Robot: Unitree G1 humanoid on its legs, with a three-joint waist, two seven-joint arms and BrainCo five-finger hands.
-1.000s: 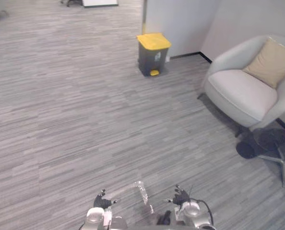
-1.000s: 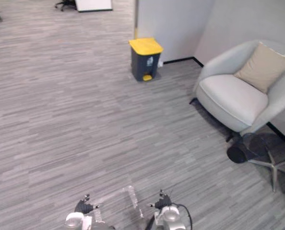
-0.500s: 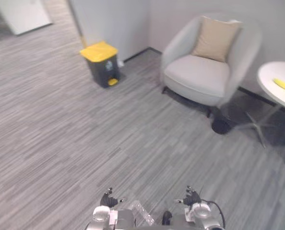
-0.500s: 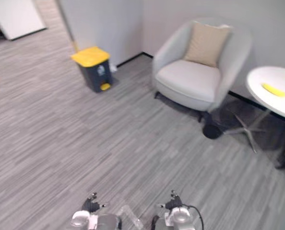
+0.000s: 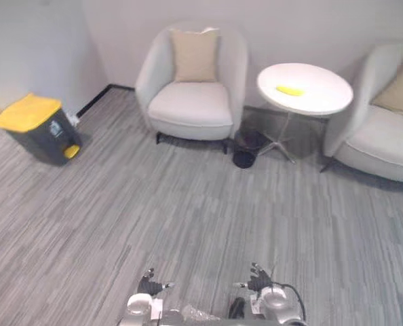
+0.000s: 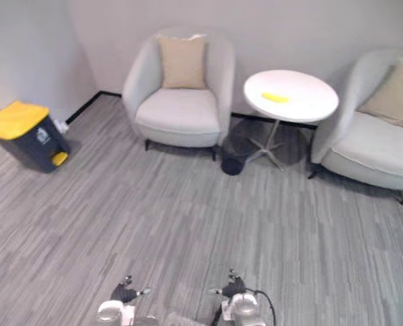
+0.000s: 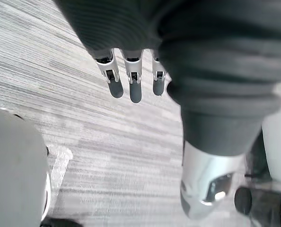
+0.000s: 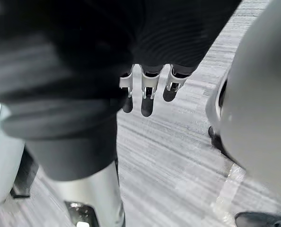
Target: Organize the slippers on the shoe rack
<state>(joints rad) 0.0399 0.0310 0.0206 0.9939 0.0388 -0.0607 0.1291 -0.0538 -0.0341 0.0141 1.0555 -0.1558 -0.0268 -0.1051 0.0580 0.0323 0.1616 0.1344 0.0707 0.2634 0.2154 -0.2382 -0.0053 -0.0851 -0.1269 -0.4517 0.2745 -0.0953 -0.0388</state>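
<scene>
Two armchairs [image 5: 188, 102] [image 5: 385, 139], the farther-right one cut off; two cushions [image 5: 195, 54] [image 5: 399, 92]; one yellow-lidded bin [image 5: 35, 129]. One round table [image 5: 320, 98] bears one indistinct yellow object [image 5: 290, 89]. Fingers of left hand [image 7: 129, 80] and right hand [image 8: 147, 94] straight, empty.

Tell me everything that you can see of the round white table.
The round white table has a flat top on a thin post with splayed, metal-looking legs. It stands upright on the floor between two pale armchairs. A small yellow object lies on its top; a dark round thing sits by its base.

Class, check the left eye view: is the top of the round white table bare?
No, a small yellow object lies on the round white table.
</scene>
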